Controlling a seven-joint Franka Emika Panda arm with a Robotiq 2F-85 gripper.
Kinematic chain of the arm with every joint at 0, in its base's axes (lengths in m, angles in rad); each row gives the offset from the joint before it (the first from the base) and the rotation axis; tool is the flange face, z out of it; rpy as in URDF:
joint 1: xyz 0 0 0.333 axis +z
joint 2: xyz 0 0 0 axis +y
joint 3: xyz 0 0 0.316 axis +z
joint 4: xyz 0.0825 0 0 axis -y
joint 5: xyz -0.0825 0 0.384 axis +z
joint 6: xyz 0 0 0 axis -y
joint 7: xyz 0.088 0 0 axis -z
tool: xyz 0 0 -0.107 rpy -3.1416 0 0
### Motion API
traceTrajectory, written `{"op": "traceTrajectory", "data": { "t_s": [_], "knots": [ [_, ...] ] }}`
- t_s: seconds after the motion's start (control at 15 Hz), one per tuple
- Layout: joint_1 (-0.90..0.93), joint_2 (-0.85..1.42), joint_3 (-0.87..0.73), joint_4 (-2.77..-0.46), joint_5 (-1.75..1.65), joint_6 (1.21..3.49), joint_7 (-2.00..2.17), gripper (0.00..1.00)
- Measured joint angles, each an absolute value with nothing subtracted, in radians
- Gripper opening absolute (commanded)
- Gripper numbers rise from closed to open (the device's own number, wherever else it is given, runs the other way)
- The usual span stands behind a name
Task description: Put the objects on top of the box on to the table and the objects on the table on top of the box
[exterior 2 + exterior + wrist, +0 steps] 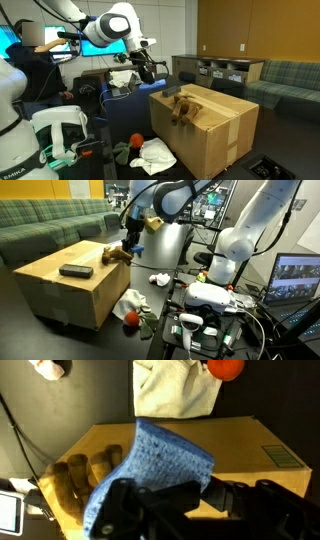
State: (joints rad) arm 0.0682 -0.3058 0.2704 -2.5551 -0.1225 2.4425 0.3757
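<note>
The blue cloth [150, 455] is pinched tight in the hand [172, 498], held past the edge of the box [245, 445], beside the brown plush toy [85, 475] lying on its top.

You're in a robotics lab with a lounge corner: robot arm [255, 225], lit monitor [88, 42], cabled equipment rack [205, 320] beside your tabletop [168, 250], green plaid couch [50, 225], wooden cubby shelving [225, 70].

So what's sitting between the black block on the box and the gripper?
A brown soft thing lies on the box between the black block and the gripper, which grips a blue cloth; an exterior view shows it.
</note>
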Motion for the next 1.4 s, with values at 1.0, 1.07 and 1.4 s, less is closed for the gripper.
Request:
{"op": "traceTrajectory", "data": {
  "t_s": [1.0, 1.07, 1.4],
  "knots": [
    [0.143, 0.159, 0.244, -2.050, -0.329, 2.425, 0.441, 0.00],
    [0.157, 0.199, 0.227, -2.013, -0.333, 2.426, 0.441, 0.00],
    [0.217, 0.384, 0.126, -1.823, -0.337, 2.426, 0.440, 0.00]
  ]
}}
